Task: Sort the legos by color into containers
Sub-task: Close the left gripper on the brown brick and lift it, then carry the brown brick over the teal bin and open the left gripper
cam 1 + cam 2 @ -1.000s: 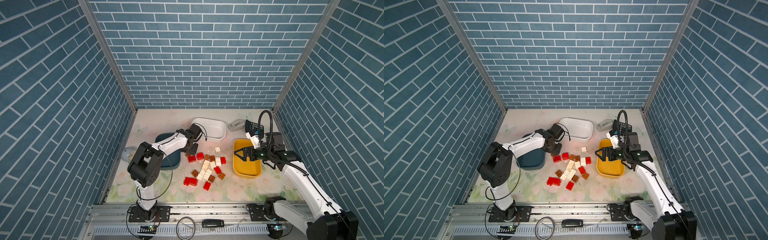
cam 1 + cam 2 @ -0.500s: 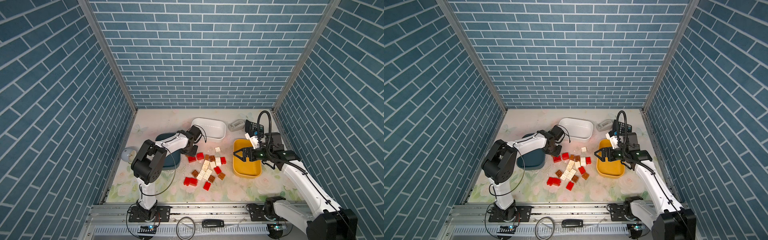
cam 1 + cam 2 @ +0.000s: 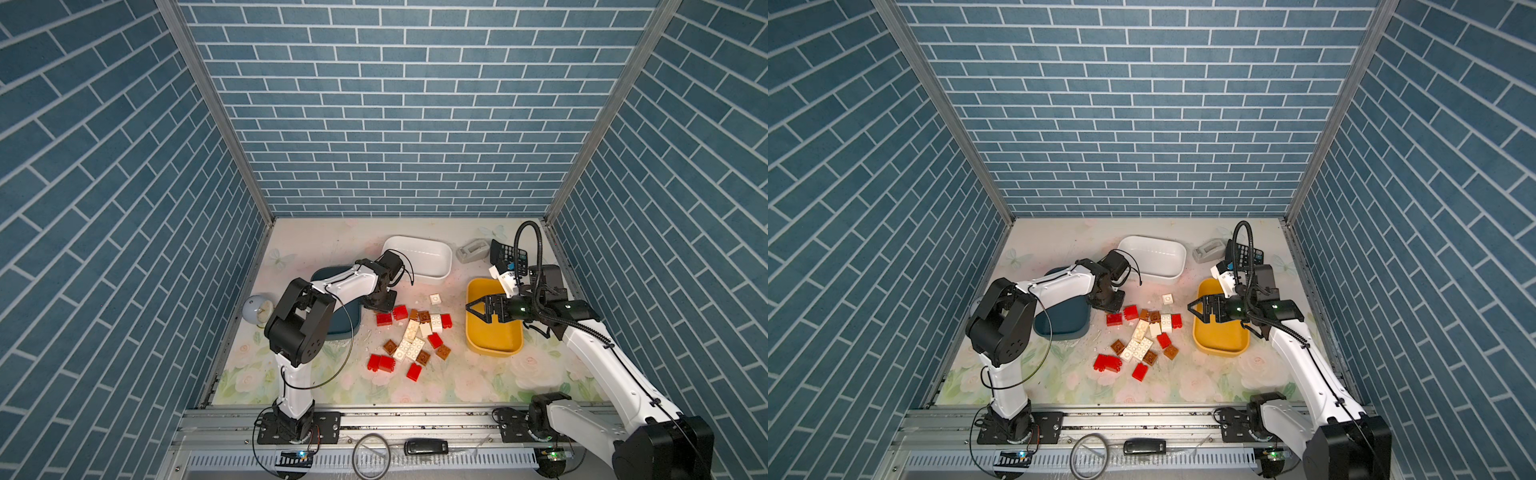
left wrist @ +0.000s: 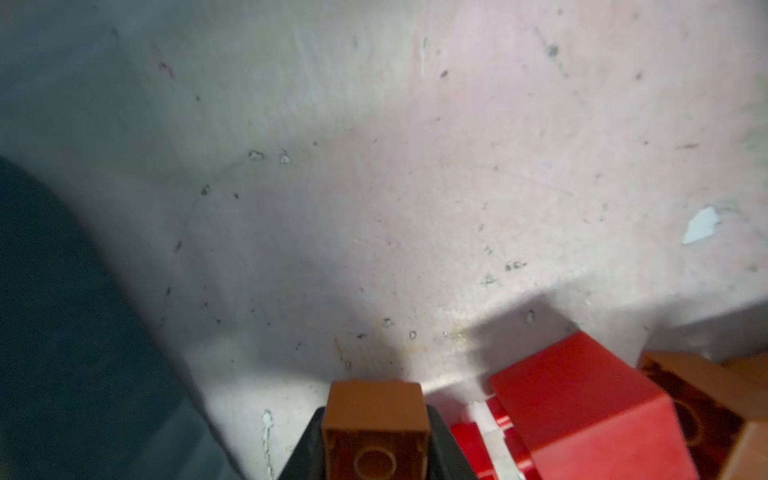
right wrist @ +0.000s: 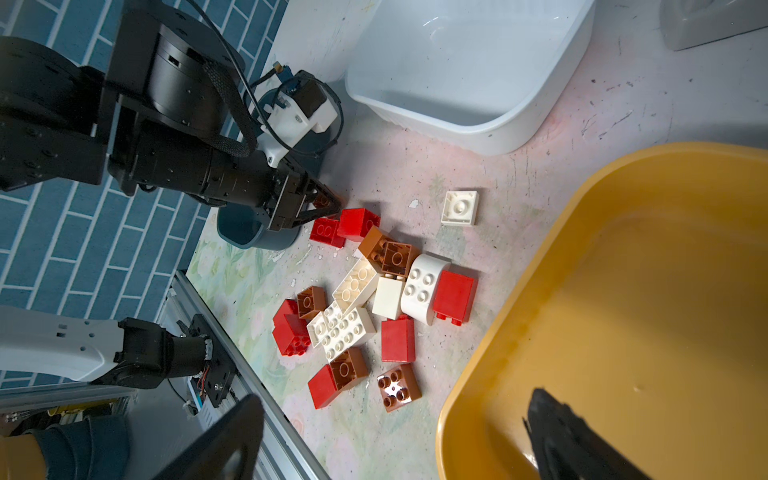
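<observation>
In the left wrist view my left gripper (image 4: 376, 457) is shut on a brown lego (image 4: 376, 409), hollow underside toward the camera, low over the table. Both top views place this gripper (image 3: 384, 305) (image 3: 1111, 303) between the dark teal container (image 3: 343, 326) and the heap of red, brown and white legos (image 3: 415, 336). A red lego (image 4: 582, 395) lies right beside the held one. My right gripper (image 3: 471, 309) (image 5: 395, 395) hangs open and empty over the near-pile rim of the yellow container (image 3: 494, 336). The white container (image 3: 417, 259) sits behind the pile.
A grey tape dispenser (image 3: 471, 251) and a black calculator (image 3: 509, 253) stand at the back right. A pale blue round object (image 3: 255, 309) rests by the left wall. One white lego (image 3: 435, 298) lies apart from the heap. A metal rail (image 3: 415, 419) runs along the front.
My left gripper's jaws have closed on the brown lego at the pile's far left corner, and the left arm's elbow has swung slightly right. The right arm has stayed still.
</observation>
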Controlling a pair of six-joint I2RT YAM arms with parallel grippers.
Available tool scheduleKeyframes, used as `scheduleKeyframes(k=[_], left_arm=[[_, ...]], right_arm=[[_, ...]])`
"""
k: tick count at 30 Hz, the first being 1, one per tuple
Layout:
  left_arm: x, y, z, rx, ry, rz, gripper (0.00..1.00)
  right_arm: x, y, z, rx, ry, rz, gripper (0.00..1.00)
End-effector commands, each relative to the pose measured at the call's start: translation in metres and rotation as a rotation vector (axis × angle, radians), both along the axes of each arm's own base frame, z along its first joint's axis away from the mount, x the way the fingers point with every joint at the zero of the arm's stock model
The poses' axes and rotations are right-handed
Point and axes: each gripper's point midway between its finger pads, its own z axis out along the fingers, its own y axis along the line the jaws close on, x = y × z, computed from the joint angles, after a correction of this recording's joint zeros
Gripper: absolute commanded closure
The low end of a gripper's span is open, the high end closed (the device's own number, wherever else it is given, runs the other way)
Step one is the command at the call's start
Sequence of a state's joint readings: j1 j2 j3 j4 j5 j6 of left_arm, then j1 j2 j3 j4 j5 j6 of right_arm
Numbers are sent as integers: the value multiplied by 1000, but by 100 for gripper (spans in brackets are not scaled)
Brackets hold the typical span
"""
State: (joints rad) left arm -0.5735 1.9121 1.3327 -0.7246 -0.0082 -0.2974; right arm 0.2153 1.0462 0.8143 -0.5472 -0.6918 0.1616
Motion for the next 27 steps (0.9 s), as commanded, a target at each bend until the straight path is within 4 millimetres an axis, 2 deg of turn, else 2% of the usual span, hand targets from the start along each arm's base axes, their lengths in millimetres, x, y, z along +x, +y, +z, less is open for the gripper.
scheduleKeyframes(k=[1,3,6,10,12,14,20,24,27], left_arm=[[7,-3,47,-40,-51,17,69],[9,2,66,-20,-81,15,69],[13,21,86,2,-108,38,69],[18,58,100,-5,-129,113,69],[20,78,100,-1,-133,148,69],[24,98,96,-2,-133,194,69],[37,148,65,48,-125,298,70],[46,161,47,86,-111,313,70],[51,165,40,115,-104,315,65]], right_arm=[[5,6,18,36,-23,11,1],[8,8,19,43,-25,14,1],[9,8,19,38,-30,17,1],[9,7,17,33,-29,19,1],[9,8,17,40,-24,21,1],[9,8,16,45,-20,18,1],[10,9,16,49,-17,15,1],[11,10,15,50,-9,16,1],[11,9,14,49,-7,15,1]])
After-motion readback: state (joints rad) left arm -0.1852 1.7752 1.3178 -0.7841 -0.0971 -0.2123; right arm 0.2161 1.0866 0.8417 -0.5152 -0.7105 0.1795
